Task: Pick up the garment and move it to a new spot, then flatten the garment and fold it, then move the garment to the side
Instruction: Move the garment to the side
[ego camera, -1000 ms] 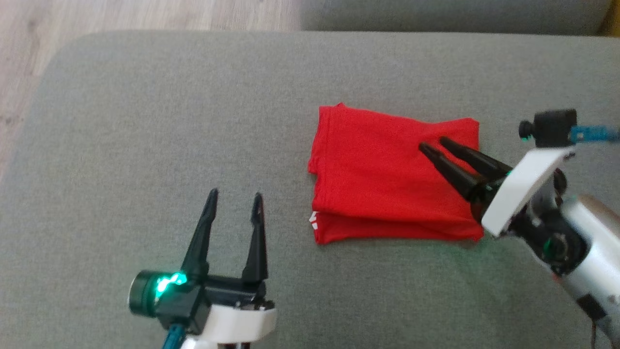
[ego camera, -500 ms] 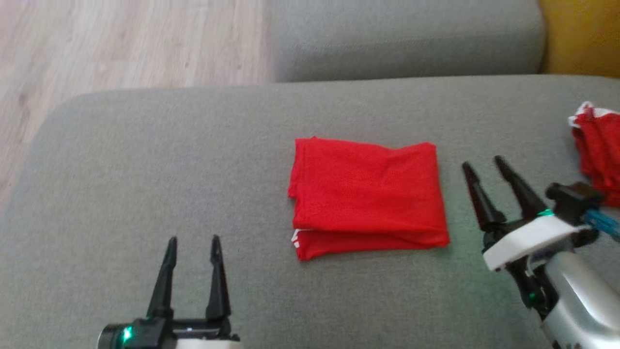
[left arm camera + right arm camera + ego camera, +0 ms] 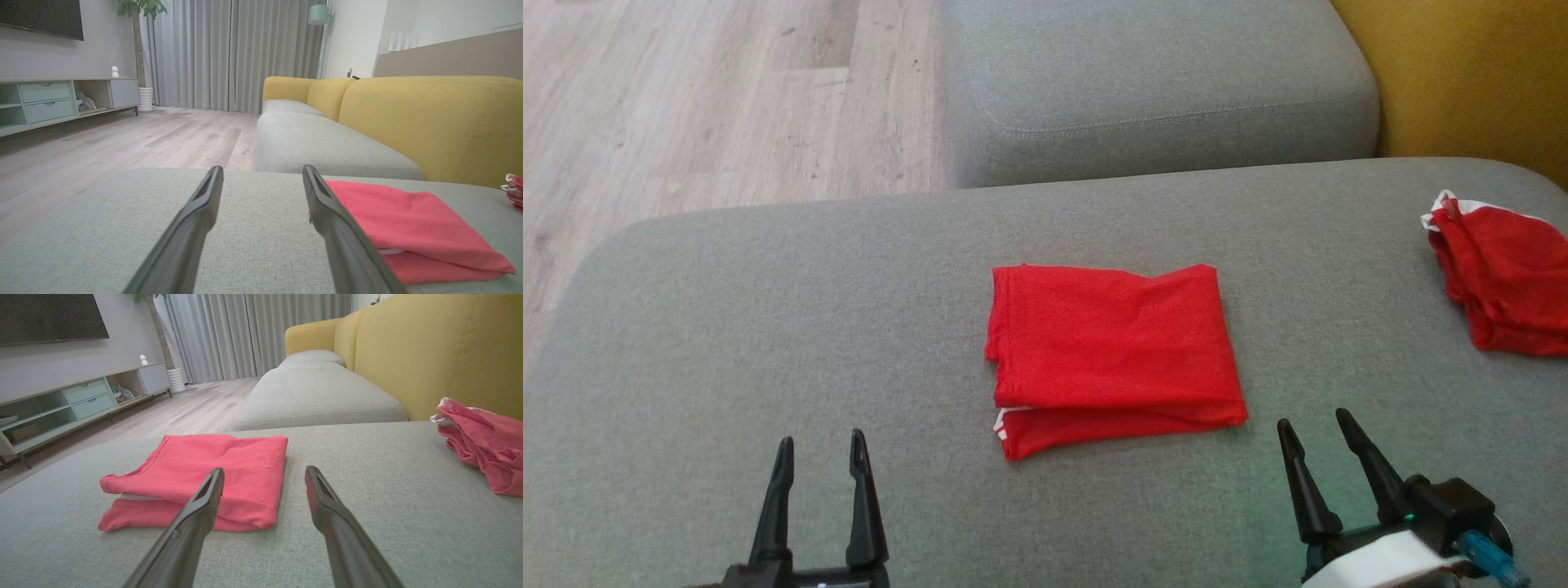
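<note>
Folded red garment [image 3: 1111,355] lies on the cushion [image 3: 768,327]; left pincer [image 3: 821,438] at seven o'clock, right pincer [image 3: 1312,418] at five, both spread.

The right hand [image 3: 1312,418] no longer touches the folded red garment [image 3: 1111,351]; it sits drawn back, clear of it, its fingers spread wider.

a grey sofa seat [image 3: 768,327] with a yellow backrest [image 3: 429,122] stands on a pale wood floor [image 3: 686,98], with long grey curtains [image 3: 229,53] along the far wall, a potted plant [image 3: 138,53] beside them, and a low cabinet [image 3: 45,104] with pale green drawers under a dark television [image 3: 41,18].
</note>
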Tool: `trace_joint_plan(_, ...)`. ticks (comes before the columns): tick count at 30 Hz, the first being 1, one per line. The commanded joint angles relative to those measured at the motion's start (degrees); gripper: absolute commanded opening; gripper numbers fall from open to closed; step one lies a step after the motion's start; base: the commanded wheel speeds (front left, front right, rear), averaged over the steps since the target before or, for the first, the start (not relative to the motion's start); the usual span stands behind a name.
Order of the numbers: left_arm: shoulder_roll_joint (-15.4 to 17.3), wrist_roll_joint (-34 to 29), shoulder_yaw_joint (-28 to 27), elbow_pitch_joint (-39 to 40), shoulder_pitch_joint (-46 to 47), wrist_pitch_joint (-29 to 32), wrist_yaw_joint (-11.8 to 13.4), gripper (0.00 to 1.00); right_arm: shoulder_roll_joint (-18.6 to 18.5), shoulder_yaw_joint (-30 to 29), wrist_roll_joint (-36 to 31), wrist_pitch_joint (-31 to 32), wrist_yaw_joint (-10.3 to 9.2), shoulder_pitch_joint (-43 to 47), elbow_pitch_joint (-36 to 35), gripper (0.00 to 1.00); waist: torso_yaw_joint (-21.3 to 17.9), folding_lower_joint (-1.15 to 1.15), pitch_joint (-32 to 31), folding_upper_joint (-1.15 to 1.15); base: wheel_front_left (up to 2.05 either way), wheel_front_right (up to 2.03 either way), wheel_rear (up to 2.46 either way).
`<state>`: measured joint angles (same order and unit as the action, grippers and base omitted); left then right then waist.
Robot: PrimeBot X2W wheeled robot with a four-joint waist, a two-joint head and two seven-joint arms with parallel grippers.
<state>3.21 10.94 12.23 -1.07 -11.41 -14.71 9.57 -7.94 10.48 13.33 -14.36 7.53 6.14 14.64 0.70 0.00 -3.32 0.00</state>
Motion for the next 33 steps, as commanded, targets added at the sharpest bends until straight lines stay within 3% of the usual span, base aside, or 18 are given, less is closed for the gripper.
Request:
trace_joint_plan(1, -0.34, -0.54, -2.28, 1.66, 1.78, -0.29, 0.18, 1.0, -0.24, 0.89, -0.42, -0.63, -0.04, -2.72, -2.03, 1.0, -0.16, 0.0, -0.03, 0.0, 0.0, 0.0, 0.0)
trace_joint_plan(33, -0.34, -2.72, -1.91, -2.39, 1.14, -0.29, -0.18, 1.0, 0.02, 0.98, 0.77, -0.63, -0.04, -3.53, -1.4, 1.0, -0.76, 0.0, 0.36, 0.0, 0.0, 0.0, 0.0)
